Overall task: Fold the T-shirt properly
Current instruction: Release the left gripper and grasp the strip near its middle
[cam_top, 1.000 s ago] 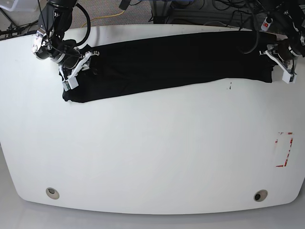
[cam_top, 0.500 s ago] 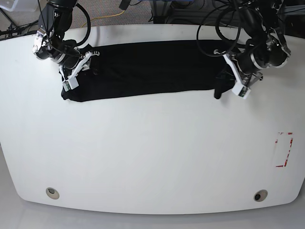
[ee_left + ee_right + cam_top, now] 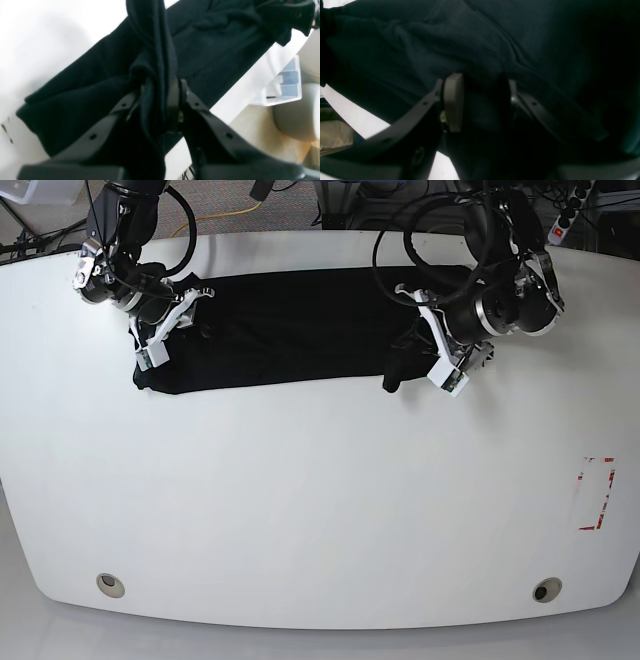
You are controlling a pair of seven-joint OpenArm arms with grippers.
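Observation:
The T-shirt (image 3: 290, 330) lies as a long black band across the far side of the white table (image 3: 320, 500); no graphic shows. My left gripper (image 3: 432, 366) is shut on the band's right end, which hangs bunched from it above the cloth. In the left wrist view the left gripper (image 3: 160, 102) pinches a thick twist of the T-shirt (image 3: 82, 95). My right gripper (image 3: 160, 340) is at the band's left end. In the right wrist view the right gripper (image 3: 480, 102) is shut on a fold of the T-shirt (image 3: 475, 42).
Red tape marks (image 3: 598, 493) sit near the table's right edge. Two round holes (image 3: 110, 584) (image 3: 546, 589) lie near the front edge. Cables run behind the table. A clear plastic box (image 3: 282, 85) stands beyond the table's edge in the left wrist view.
My left gripper has carried the T-shirt's right end leftward over the band, shortening it. The right gripper has stayed at the left end.

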